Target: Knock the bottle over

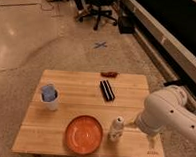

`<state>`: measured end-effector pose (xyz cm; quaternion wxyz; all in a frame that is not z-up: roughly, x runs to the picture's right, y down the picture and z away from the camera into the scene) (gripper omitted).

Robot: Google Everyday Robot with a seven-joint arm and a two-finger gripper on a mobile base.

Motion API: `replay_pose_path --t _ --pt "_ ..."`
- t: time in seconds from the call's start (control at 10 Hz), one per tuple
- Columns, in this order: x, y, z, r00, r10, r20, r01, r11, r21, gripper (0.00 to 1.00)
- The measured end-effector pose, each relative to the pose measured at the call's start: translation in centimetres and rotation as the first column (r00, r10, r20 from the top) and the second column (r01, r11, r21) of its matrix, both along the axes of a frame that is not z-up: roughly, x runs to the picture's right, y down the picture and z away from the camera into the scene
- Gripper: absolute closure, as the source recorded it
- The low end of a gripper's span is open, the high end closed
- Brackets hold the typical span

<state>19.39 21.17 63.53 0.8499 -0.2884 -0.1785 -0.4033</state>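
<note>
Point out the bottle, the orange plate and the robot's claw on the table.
bottle (116,129), camera view, middle of its body, upright.
orange plate (70,133), camera view, left rim.
claw (130,126), camera view, tip just right of the bottle, under the arm.

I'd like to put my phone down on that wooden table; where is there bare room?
The widest bare patch lies mid-table, between the white cup with blue contents, the black rectangular bar and the round orange plate. The far left corner of the wooden table is bare too. The near right is crowded: the small whitish plastic bottle stands beside the plate, with the gripper close to the right of it.
</note>
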Motion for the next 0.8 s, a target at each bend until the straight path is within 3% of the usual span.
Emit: replay_pose_path --t 0.4,0.8 --pt "-2.3 -0.7 0.6 0.998 -0.028 0.047 0.028 0.9996 0.007 0.23" --pt "-5.4 -1.4 -0.5 0.992 -0.070 0.105 0.070 0.9975 0.004 0.23"
